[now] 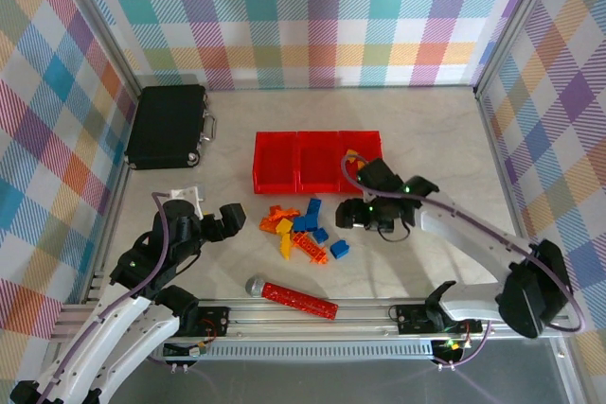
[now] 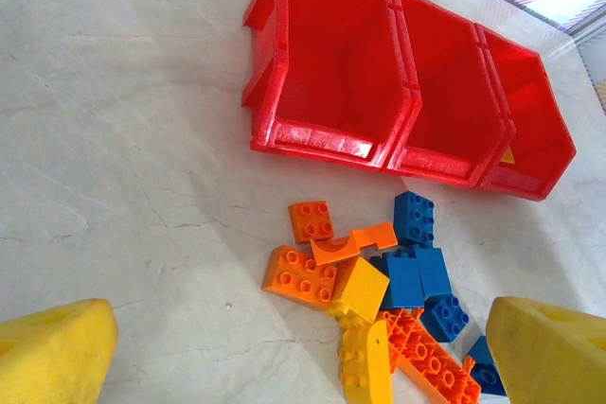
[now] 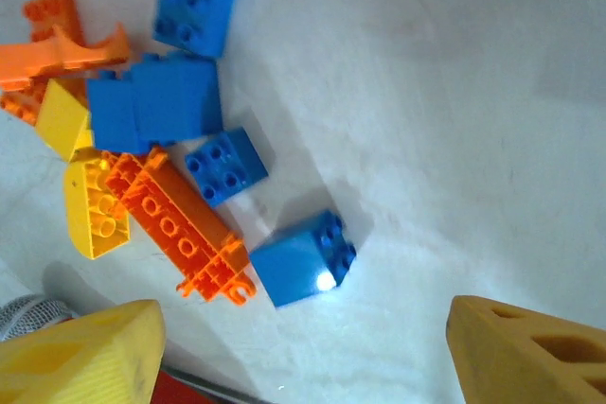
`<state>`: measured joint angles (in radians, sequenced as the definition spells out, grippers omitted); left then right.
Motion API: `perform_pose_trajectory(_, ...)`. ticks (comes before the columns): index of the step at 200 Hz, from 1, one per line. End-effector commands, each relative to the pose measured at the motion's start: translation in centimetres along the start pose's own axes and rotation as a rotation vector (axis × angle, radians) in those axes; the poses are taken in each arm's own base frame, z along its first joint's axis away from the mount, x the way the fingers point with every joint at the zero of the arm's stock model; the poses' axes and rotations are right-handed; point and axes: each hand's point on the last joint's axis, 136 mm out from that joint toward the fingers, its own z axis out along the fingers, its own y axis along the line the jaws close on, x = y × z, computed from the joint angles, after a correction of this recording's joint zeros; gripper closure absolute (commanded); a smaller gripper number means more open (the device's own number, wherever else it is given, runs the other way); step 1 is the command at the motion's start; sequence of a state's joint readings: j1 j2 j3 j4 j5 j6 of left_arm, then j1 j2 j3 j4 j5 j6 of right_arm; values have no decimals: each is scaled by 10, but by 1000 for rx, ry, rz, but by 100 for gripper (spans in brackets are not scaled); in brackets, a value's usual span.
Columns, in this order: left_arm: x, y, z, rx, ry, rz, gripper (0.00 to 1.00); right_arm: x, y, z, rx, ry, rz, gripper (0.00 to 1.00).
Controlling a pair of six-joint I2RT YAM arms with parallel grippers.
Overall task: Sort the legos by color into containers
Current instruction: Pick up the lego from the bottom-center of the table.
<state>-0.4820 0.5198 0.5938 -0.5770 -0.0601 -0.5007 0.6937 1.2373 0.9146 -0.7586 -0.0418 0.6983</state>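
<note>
**Legos** (image 1: 301,229): orange, blue and yellow, about ten that I can count. Nearly all lie in a loose heap on the surface (image 1: 431,130), just near of the bins and around the middle of the scene. Several touch or overlap, among them a long orange piece (image 3: 175,224) lying against a yellow one (image 3: 93,210). One blue brick (image 3: 303,262) sits apart at the right edge of the heap.

**Bins** (image 1: 317,184): three red ones joined in a row, on the far side of the heap.
- Left bin (image 2: 317,144): I see nothing inside.
- Middle bin (image 2: 431,163): I see nothing inside.
- Right bin (image 2: 530,186): a small yellow piece (image 2: 507,153) shows against its inner wall. It is too small for me to say more.

**Progress, my estimate:** barely begun. At most one piece is sorted. Orange and blue have no bin started, and the whole heap is left to do.

**Right gripper** (image 3: 303,328): spread wide and holding nothing. It hangs over the right side of the heap, with the lone blue brick just ahead of it.

**Left gripper** (image 2: 298,328): also spread wide and holding nothing. It sits to the near left of the heap and faces the bins.

**Other items:** a red bar (image 1: 298,298) with a grey round end lies near the front rail, and a black case (image 1: 169,125) lies at far left. Neither is part of the sort.
</note>
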Motion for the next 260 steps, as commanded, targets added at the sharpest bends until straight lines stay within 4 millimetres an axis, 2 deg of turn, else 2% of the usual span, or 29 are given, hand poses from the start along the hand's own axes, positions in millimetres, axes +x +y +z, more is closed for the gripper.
perform_pose_trajectory(1, -1, -10, -5, 49, 0, 34, 0, 13, -5, -1, -13, -63, 262, 21)
perform_pose_trajectory(26, -1, -11, -8, 65, -11, 34, 0, 34, -15, 3, 43, -113, 409, 20)
perform_pose_trajectory(48, -2, -14, -12, 88, -20, 34, 0, 44, -18, 6, 89, -161, 499, 19)
perform_pose_trajectory(114, 0, -23, -15, 139, -14, 36, 0, 41, -6, 20, 160, -245, 634, 18)
perform_pose_trajectory(144, 3, -26, -13, 166, -6, 31, 0, 39, 5, 35, 162, -249, 645, 22)
perform_pose_trajectory(172, 4, -27, -14, 175, -2, 32, 1, 38, 12, 48, 194, -230, 649, 21)
perform_pose_trajectory(223, 5, -27, -13, 174, -3, 30, 0, 41, 17, 60, 250, -208, 677, 20)
perform_pose_trajectory(260, 3, -25, -14, 166, -8, 31, 0, 44, 12, 68, 274, -207, 691, 23)
